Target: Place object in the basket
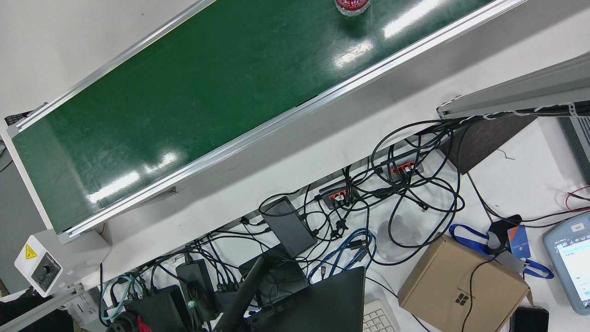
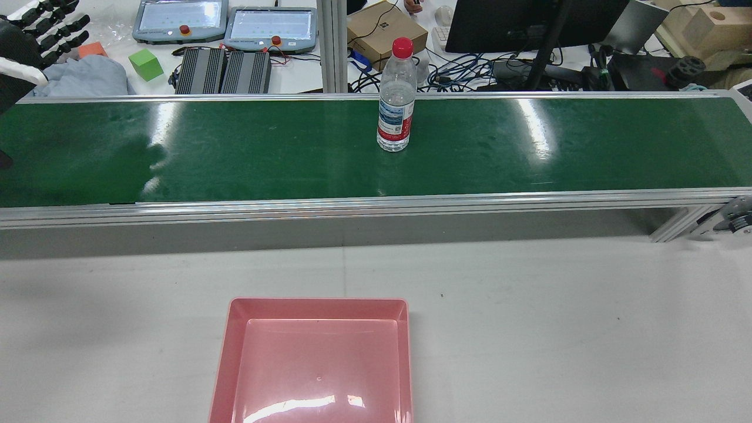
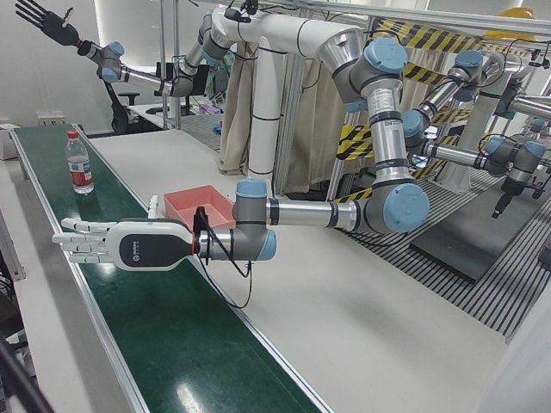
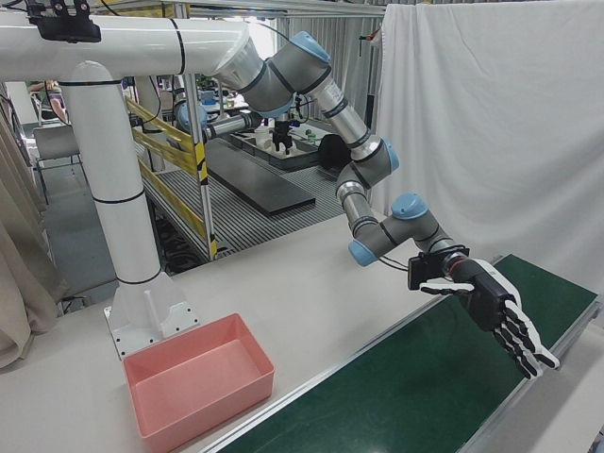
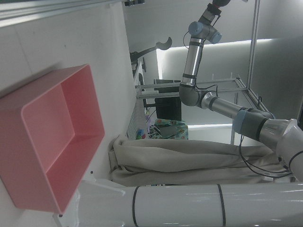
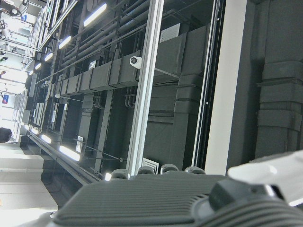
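- The water bottle (image 2: 395, 106), clear with a red cap and a red and white label, stands upright on the green conveyor belt (image 2: 264, 153). It is at the centre of the rear view, in the upper third of the frame.
- The pink basket (image 2: 317, 302) sits empty on the white table, at bottom centre of the rear view. It is on the near side of the belt, well apart from the bottle.
- My left hand (image 2: 35, 35) shows at the upper left corner of the rear view. It hovers over the belt's left end with its fingers spread and nothing in them.
- In the left-front view this same hand fills the lower left, stretched flat across the belt. The bottle is in the upper left beyond it, well apart.
- My right hand (image 3: 39, 15) is raised high in the top left corner of the left-front view. Its fingers are splayed and it holds nothing.
- I judge the left hand nearer. From it the bottle lies rightward along the belt in the rear view.
- The bottle's long axis is vertical, so I expect a grasp from the side around its body.
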Tool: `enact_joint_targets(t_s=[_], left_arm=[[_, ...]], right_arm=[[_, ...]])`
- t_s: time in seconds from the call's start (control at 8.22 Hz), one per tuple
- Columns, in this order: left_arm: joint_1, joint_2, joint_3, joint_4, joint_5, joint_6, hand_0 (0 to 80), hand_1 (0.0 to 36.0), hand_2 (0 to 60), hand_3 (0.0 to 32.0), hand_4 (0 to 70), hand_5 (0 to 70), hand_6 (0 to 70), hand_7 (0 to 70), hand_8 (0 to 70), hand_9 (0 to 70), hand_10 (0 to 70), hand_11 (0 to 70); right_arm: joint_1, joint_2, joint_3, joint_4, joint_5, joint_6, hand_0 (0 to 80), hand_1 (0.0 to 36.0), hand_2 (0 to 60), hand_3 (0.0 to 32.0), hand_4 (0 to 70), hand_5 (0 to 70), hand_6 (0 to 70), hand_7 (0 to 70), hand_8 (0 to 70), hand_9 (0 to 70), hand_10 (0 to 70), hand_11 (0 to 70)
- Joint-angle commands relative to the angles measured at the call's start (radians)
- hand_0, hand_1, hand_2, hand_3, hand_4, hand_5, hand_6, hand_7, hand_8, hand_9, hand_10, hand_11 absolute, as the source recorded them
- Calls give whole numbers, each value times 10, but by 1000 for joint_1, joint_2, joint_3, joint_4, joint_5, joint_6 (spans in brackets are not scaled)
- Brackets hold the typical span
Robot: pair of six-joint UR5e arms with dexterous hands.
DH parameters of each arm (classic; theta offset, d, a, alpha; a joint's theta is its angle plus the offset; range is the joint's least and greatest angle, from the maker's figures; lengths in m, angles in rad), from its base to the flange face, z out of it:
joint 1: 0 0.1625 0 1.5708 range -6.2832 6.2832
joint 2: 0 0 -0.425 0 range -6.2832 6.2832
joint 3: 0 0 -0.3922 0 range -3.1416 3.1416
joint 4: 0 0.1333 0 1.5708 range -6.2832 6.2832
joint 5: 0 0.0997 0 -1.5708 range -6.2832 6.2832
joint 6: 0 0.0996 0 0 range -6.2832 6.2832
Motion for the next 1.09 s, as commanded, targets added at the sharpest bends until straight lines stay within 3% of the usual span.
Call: enact_joint_targets(t_s=[0.0, 0.73, 0.97], left_arm=[[-5, 5, 2, -6, 0, -6, 582, 79, 0, 0, 45, 148, 37, 0, 78, 70, 37, 70], [3, 37, 6, -9, 0, -1, 586, 86, 0, 0, 23, 149, 29, 0, 53, 56, 27, 57], [27, 35, -3, 17, 0, 14, 574, 70, 0, 0, 19, 145, 22, 0, 49, 47, 30, 61]], right_arm=[[-1, 0, 0, 0, 0, 0, 0, 0, 0, 0, 0, 0, 0, 0, 0, 0, 0, 0], [1, 0, 0, 0, 0, 0, 0, 0, 0, 0, 0, 0, 0, 0, 0, 0, 0, 0], [1, 0, 0, 0, 0, 0, 0, 0, 0, 0, 0, 0, 0, 0, 0, 0, 0, 0]])
